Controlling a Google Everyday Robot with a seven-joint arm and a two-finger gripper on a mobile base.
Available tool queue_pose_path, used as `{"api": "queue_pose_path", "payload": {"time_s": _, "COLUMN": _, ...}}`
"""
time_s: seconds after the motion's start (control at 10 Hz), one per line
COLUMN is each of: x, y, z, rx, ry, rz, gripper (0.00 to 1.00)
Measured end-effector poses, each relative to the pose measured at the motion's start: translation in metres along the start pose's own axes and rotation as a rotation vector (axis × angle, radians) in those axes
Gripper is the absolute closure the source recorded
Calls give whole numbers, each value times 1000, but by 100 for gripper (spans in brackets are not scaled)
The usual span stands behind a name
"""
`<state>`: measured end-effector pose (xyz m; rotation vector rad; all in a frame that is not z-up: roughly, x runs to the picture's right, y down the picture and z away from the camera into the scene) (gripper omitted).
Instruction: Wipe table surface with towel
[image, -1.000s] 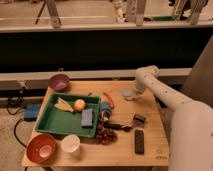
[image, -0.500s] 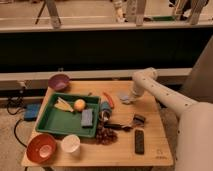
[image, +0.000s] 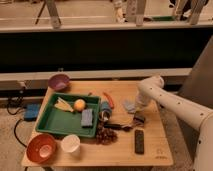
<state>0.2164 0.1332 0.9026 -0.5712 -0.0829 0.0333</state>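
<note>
Setting: dim room, dark horizontal panel and pale rail behind a light wooden table (image: 155, 145), rectangular, fine grain.
Writing: faint small mark near the table's front right corner, unreadable; nothing else legible.
Towel (image: 130, 105): small grey-blue cloth, soft and rumpled, roughly square, lying flat on the table at about 2 o'clock from the table's centre; long axis not clear enough to call.
Gripper (image: 135, 106): at the end of a white, smooth, rounded arm (image: 170, 102) reaching in from 3 o'clock, down at the towel's right edge; whether it touches or clamps the cloth, cannot tell.
Tray (image: 52, 122): green plastic, rectangular, raised rim, left of centre, long axis roughly 9 to 3 o'clock.
In the tray: round orange fruit (image: 79, 104); yellowish peel-like item (image: 63, 104) at its 9 o'clock; blue-grey rectangular sponge (image: 87, 117) at its 5 o'clock.
Purple bowl (image: 59, 81): round, at the table's 10 o'clock corner.
Red bowl (image: 41, 147): round, glossy, at the 7 o'clock corner.
White cup (image: 70, 143): just beside the red bowl, at its 3 o'clock.
Remote (image: 139, 141): black, slim, long axis 12 to 6 o'clock, near the front edge.
Orange-red curved item (image: 110, 99): just right of the tray.
Dark cluster (image: 105, 134): bumpy, grape-like, in front of the tray's right corner.
Floor: blue box (image: 32, 111) and dark cables at 9 o'clock of the table.
</note>
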Motion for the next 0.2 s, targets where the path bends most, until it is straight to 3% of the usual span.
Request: {"api": "queue_pose_path", "payload": {"time_s": 0.2, "x": 27, "y": -3, "z": 1, "rx": 2, "ry": 24, "rz": 40, "gripper": 92}}
